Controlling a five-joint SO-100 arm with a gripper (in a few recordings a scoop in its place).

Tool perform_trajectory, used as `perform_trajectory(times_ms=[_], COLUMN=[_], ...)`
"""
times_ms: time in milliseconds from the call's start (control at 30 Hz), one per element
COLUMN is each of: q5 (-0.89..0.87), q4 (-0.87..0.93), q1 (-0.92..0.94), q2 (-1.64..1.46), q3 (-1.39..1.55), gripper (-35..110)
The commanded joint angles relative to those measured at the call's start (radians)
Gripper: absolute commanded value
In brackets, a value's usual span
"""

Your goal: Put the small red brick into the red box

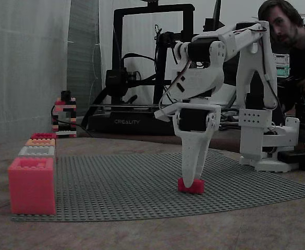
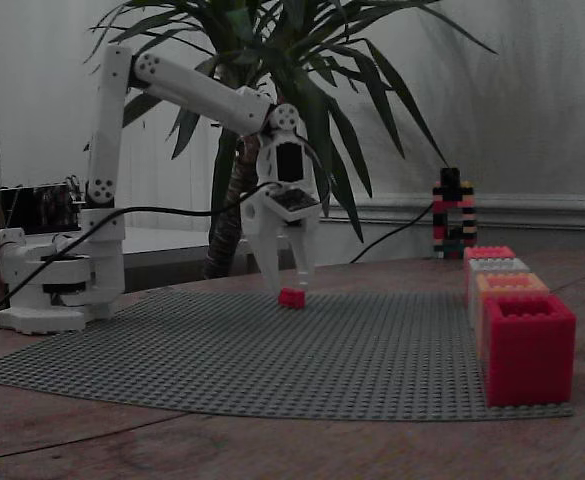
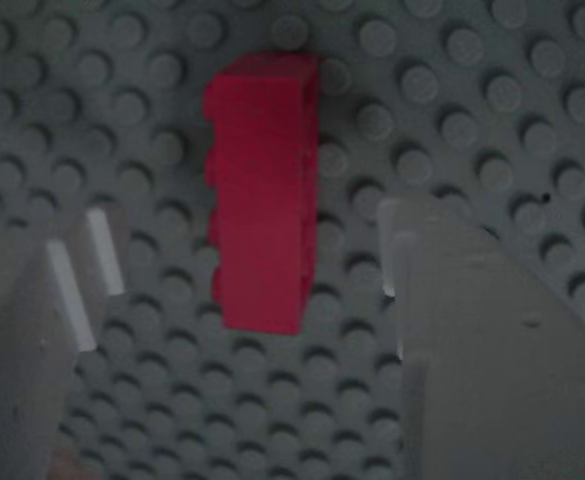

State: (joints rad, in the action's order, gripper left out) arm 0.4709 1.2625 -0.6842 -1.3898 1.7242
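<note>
white hand (image 3: 252, 215) is held wide and lowered so that the long sides of the small red brick (image 3: 262, 140) are flanked by its fingers. gaps are seen on both sides, so nothing is gripped yet. the brick is seated on the grey baseplate (image 1: 116, 187), well apart from the red box (image 1: 32, 185) at the plate's corner.
</note>
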Motion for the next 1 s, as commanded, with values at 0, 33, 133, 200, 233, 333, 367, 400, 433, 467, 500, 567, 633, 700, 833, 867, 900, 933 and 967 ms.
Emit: perform_trajectory(times_ms=[0,33,133,200,233,333,367,400,433,467,500,567,633,700,833,867,900,933,967], q5=[-0.002,-0.005,-0.011,-0.014,-0.015,-0.018,-0.018,-0.021,-0.025,-0.026,-0.029,-0.035,-0.043,-0.043,-0.051,-0.057,-0.060,-0.064,-0.069], q4=[-0.005,-0.006,-0.014,-0.018,-0.021,-0.032,-0.035,-0.038,-0.041,-0.044,-0.049,-0.060,-0.075,-0.084,-0.091,-0.091,-0.091,-0.091,-0.091], q1=[-0.029,-0.029,-0.032,-0.034,-0.034,-0.034,-0.034,-0.034,-0.034,-0.034,-0.035,-0.035,-0.035,-0.035,-0.035,-0.035,-0.035,-0.035,-0.035], q2=[-0.023,-0.021,-0.009,-0.003,0.000,0.011,0.017,0.021,0.025,0.028,0.029,0.029,0.026,0.025,0.026,0.026,0.026,0.025,0.023], q3=[0.002,0.002,0.002,0.002,0.002,0.002,0.002,0.002,0.002,0.003,0.003,0.003,0.002,0.000,-0.008,-0.014,-0.021,-0.032,-0.046], gripper=[23,23,22,22,22,21,21,20,20,20,20,14,3,1,0,0,0,0,0])
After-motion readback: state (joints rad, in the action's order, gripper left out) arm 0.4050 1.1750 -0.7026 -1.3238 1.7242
